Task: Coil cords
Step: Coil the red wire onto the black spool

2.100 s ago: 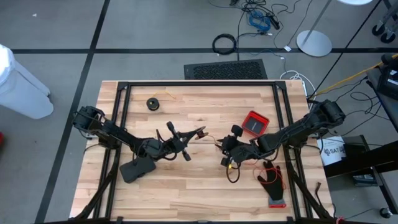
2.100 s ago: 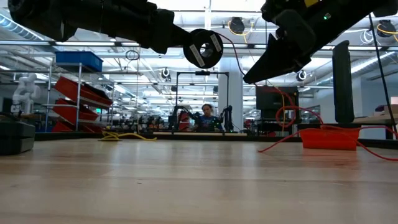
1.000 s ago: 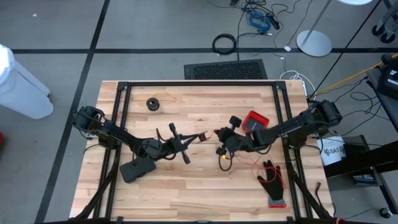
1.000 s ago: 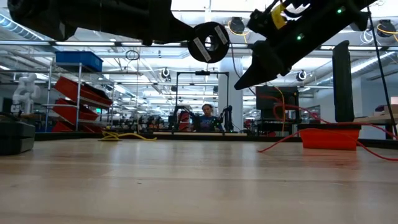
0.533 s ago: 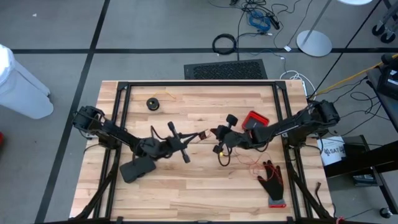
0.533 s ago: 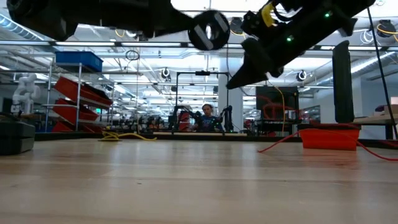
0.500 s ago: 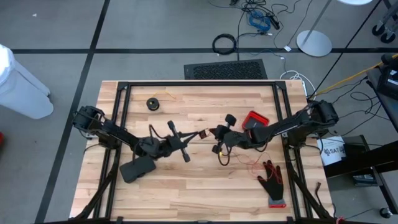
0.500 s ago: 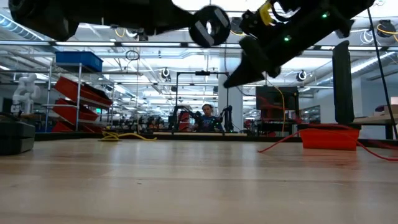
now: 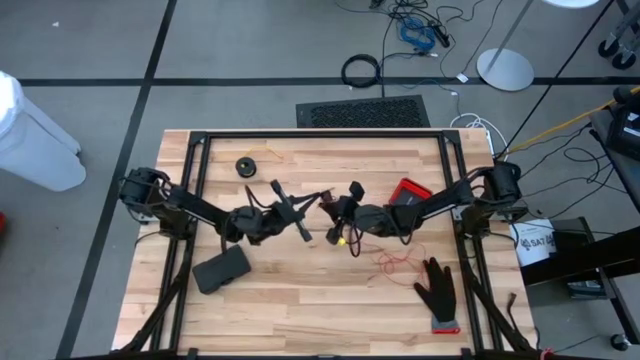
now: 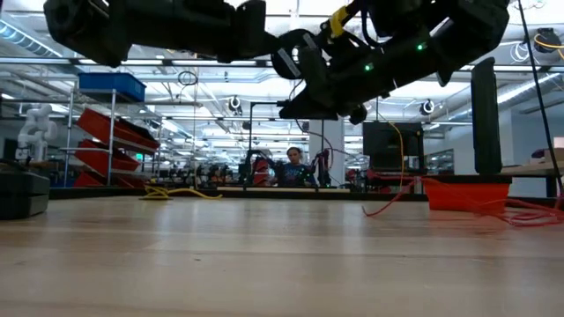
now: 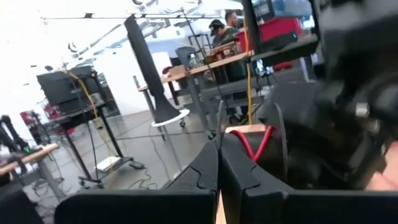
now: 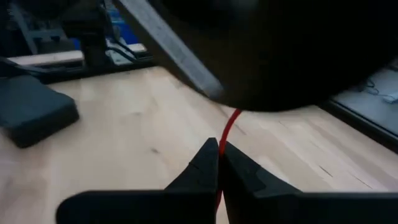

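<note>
Overhead, thin red cord [image 9: 392, 262] trails loosely; right pincer [image 12: 219, 155] pinches it.

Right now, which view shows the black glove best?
The high view: the black glove lies whole on the wooden table, near the right arm's side. The low view and both wrist views show none of it.

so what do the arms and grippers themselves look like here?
Both arms are dark, near-black, jointed links. The left gripper and right gripper each end in two slim black tapered fingers. Small green indicator lights and a yellow fitting show on the arm in the low view.
</note>
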`<state>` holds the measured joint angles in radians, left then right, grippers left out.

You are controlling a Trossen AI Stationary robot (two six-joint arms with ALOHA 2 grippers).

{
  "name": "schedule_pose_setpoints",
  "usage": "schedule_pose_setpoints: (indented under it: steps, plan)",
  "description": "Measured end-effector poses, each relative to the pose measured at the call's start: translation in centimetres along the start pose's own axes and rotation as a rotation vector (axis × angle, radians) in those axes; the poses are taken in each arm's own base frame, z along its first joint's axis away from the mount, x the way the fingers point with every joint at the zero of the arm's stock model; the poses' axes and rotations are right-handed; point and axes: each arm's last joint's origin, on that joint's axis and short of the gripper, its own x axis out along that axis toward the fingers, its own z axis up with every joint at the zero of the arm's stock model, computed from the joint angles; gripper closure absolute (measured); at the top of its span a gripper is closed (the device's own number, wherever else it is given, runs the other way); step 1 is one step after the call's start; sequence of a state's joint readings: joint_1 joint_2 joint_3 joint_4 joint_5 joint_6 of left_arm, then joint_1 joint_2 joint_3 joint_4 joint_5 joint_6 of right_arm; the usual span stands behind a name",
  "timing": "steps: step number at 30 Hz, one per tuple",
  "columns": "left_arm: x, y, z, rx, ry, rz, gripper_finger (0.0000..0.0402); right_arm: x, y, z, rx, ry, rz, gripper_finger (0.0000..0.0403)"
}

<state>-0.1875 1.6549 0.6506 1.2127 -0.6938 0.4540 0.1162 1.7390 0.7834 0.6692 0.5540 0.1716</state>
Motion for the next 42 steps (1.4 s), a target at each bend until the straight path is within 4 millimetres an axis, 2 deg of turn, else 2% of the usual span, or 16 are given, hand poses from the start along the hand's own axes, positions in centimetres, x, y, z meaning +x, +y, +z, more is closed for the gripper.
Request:
schedule_pose_setpoints:
  steps: [12,20,26,31,37,42]
  plan:
    - [0.6,0.1,-1.1,0.127,0.047,0.062,0.0401,0.2,0.8,2.3,0.081,-0.097,0.028,0.0403]
    - [0.1,-0.3,-1.3,0.325,0.117,0.093,0.0401,0.1,1.3,3.4,0.045,-0.094,0.041,0.0403]
    - [-0.9,-1.3,-1.2,0.445,0.143,0.079,0.0402,-1.1,0.8,4.0,0.01,-0.007,0.039,0.0402]
    - [-1.7,-2.1,-0.9,0.506,0.151,0.067,0.0401,-3.0,-0.2,5.1,-0.027,0.077,0.02,0.0402]
    - [-2.5,-2.9,-0.5,0.502,0.129,0.035,0.0401,-5.1,-1.6,6.3,-0.1,0.155,-0.001,0.0402]
    - [-2.8,-3.2,-0.2,0.451,0.112,0.021,0.0401,-5.6,-2.3,6.5,-0.214,0.187,0.007,0.0403]
